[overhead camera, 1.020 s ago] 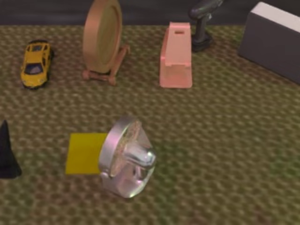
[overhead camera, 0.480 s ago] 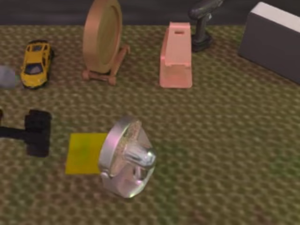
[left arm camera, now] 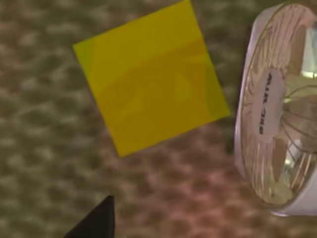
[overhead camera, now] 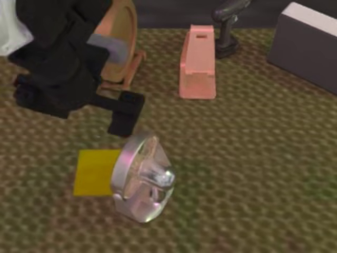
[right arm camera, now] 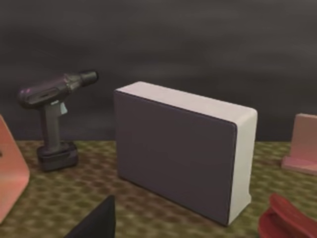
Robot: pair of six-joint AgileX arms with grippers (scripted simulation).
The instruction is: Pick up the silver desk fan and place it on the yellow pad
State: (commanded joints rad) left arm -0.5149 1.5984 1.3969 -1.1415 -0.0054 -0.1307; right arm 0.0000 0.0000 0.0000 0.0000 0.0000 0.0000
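left arm: black blocky links, grey band, white section near the corner; left tool matte black.

silver fan, yellow pad, pink block

Soft, even, dim light; glints on the silver desk fan; mild blur throughout.

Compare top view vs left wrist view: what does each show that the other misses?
Top view only: the left arm's gripper just above-left of the silver desk fan, the tan wooden disc, the pink block, the drill and the grey box. Left wrist view only: the fan's grille face with lettering on its hub, and a dark fingertip. Both: the fan beside the yellow pad, on the woven table. Right arm not visible in either.
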